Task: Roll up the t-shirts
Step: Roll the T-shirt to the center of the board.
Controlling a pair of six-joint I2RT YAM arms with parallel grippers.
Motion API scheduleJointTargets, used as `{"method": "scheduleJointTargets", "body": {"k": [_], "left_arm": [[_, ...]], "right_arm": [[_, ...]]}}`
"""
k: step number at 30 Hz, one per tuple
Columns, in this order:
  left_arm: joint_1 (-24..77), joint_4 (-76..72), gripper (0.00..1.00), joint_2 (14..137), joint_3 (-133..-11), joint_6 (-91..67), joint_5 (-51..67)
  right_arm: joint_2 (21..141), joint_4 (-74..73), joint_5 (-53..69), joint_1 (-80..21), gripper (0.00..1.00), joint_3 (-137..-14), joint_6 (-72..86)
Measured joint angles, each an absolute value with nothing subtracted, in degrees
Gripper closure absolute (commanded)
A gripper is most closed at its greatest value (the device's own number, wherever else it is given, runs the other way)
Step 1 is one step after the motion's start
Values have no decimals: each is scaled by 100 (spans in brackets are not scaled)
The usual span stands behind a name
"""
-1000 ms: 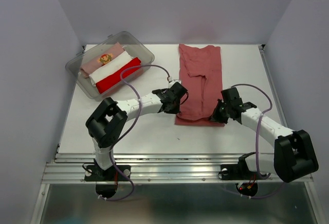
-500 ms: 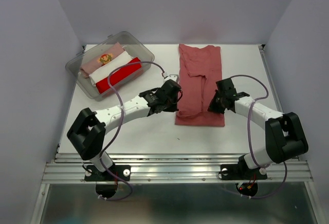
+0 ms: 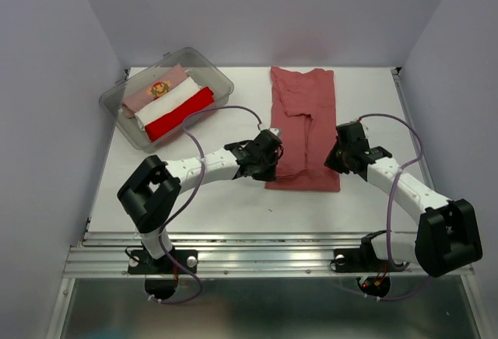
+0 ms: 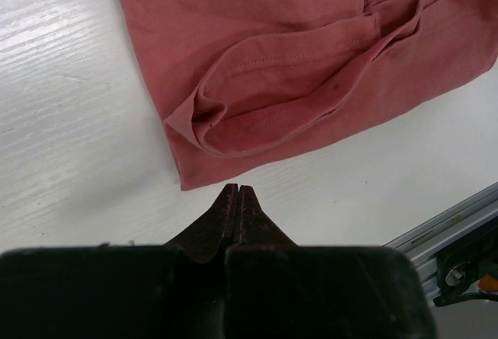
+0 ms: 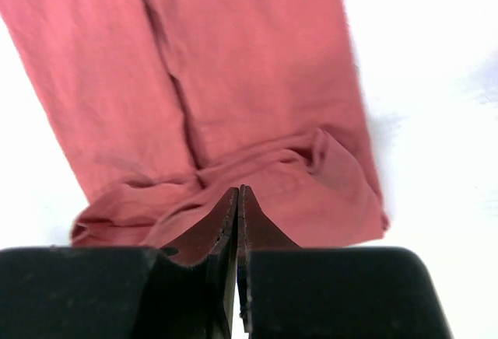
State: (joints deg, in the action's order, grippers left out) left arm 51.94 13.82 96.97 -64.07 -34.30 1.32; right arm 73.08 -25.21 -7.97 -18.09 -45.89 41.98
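Brick-red cloth is lying right of centre on the desk (image 3: pixel 218 199): the large t-shirt (image 3: pixel 303 113), folded into a long narrow strip that is running away from us, which we judge suits rolling from its near end. That near end is bunching into a small raised fold, which looks like the start of a roll. Three finished rolls, a pale pink bundle (image 3: pixel 156 89), a white bundle (image 3: pixel 167 103) and a bright red bundle (image 3: pixel 179 116), are sitting side by side in the clear tub (image 3: pixel 220 82) at far left, well apart from the work.

We are holding our left end effector (image 4: pixel 236 193) just off the strip's near left corner, over bare desk. Its jaws are pressing together and gripping nothing. Our right end effector (image 5: pixel 238 191) is hovering at the near right part of the strip, above the bunched fold, with its jaws all but shut. We are seeing no cloth caught between them, though we cannot tell whether the tips are touching the fabric. Flanking the near end this way, both arms are placed to work it forward evenly, we judge.
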Motion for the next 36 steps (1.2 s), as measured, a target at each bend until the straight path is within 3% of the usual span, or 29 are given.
{"method": "scheduleJointTargets", "body": {"k": [10, 26, 36], "left_arm": [[5148, 1238, 100, 10447, -7105, -3328, 123], [4794, 1160, 100, 10995, -7397, -3236, -486], [4790, 1175, 100, 10320, -7485, -3092, -753]], "right_arm": [[7384, -2886, -1039, -1791, 93, -4252, 4112], [8838, -2731, -1682, -1382, 96, -4897, 3544], [8064, -2729, -1459, -1378, 93, -4786, 3538]]}}
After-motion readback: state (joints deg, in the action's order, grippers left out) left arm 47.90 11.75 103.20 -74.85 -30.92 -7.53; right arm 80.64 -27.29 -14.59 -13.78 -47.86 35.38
